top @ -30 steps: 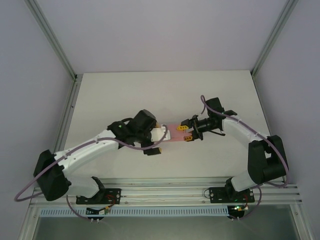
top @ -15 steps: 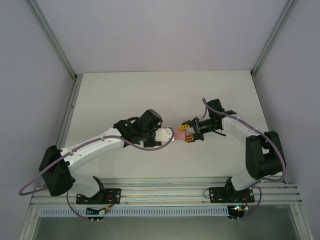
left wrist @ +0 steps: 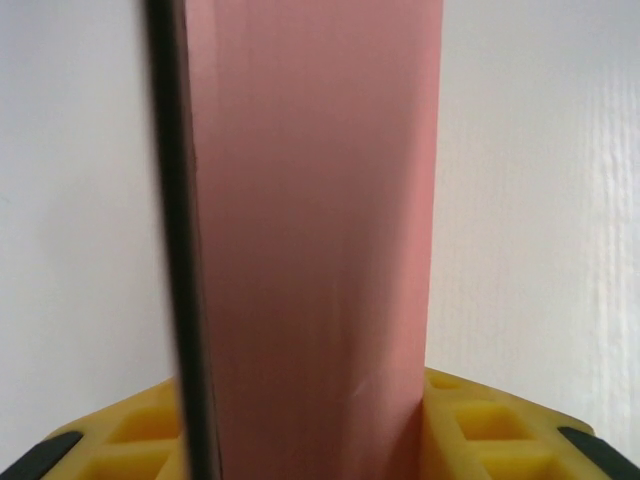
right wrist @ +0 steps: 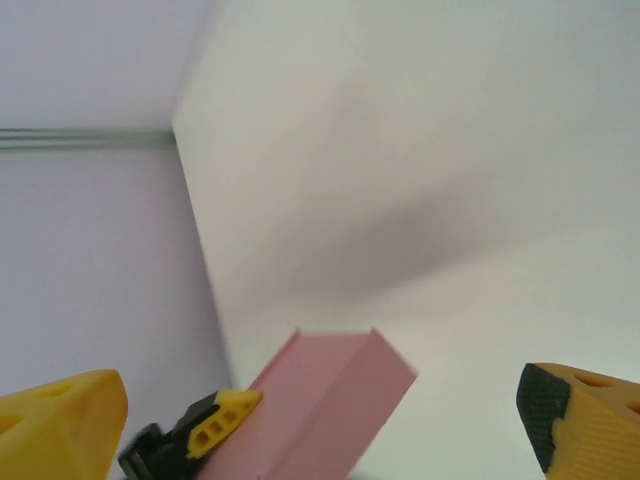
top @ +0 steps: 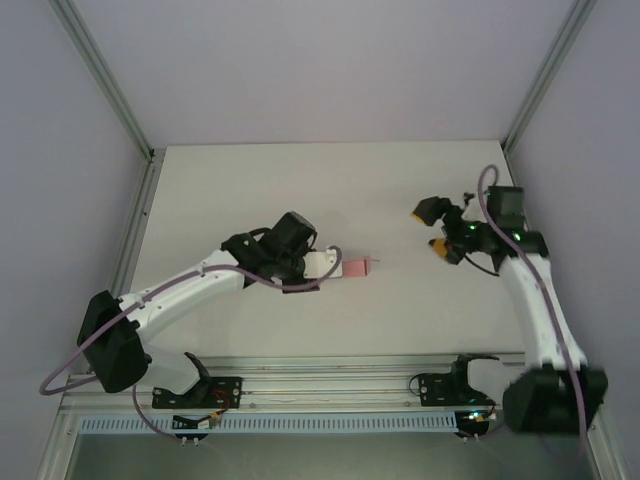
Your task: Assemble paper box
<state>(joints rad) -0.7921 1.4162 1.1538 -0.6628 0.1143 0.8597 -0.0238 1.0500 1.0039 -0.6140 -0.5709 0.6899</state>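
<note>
The paper box is a small pink folded box, held well above the table near the middle. My left gripper is shut on its left end. In the left wrist view the pink box runs up between the yellow fingers, which press both its sides. My right gripper stands open well to the right of the box, apart from it. From the right wrist the box shows end-on, with a yellow finger of the left gripper on it and my right gripper's fingers spread wide at the frame's bottom corners.
The white table is bare around the box. Grey walls and aluminium posts close in the left, back and right sides. The mounting rail runs along the near edge.
My left gripper closed on the box. The right gripper let go of the box's right end, opened wide and pulled back to the right and up.
</note>
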